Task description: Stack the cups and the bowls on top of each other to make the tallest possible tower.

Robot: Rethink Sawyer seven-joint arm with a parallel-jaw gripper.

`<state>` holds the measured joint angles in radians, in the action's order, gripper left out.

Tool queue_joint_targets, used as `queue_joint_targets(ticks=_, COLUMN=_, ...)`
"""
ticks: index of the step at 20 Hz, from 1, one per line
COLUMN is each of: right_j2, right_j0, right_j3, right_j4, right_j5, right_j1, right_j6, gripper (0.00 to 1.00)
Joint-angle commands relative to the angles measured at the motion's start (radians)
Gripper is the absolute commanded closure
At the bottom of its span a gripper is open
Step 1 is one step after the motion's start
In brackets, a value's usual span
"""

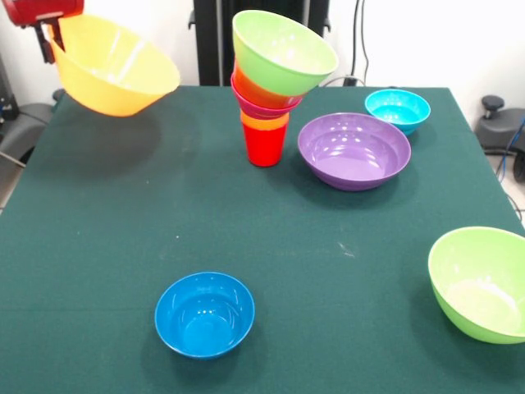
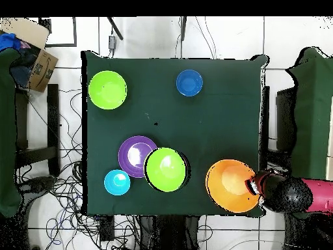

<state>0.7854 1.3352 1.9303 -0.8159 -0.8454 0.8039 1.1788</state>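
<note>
Dark green table cloth (image 1: 98,246) covers whole table top, a few pale specks on it near centre. White wall (image 1: 426,41) behind table in front view, black cables (image 1: 358,41) hanging down it. Overhead view: cardboard box (image 2: 40,58) off table's corner, something blue (image 2: 9,41) inside it. Tangled cables (image 2: 65,195) on white tiled floor (image 2: 149,32) along table's side. Dark chair-like frame (image 2: 36,153) stands beside table.

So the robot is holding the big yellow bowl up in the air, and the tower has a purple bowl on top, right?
Not quite. The top of the tower is a lime green bowl, as the front view shows. The purple bowl sits on the table beside it. The gripper does hold the yellow bowl up.
</note>
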Motion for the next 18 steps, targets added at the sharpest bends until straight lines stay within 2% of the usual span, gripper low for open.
queue_joint_targets(ticks=1, right_j2=0.059, right_j0=-0.078, right_j3=0.029, right_j4=0.065, right_j5=-0.155, right_j1=0.053, right_j6=-0.229, gripper=1.0)
queue_joint_targets(ticks=18, right_j2=0.128, right_j0=-0.086, right_j3=0.038, right_j4=0.163, right_j5=-0.269, right_j1=0.194, right_j6=-0.246, gripper=1.0)
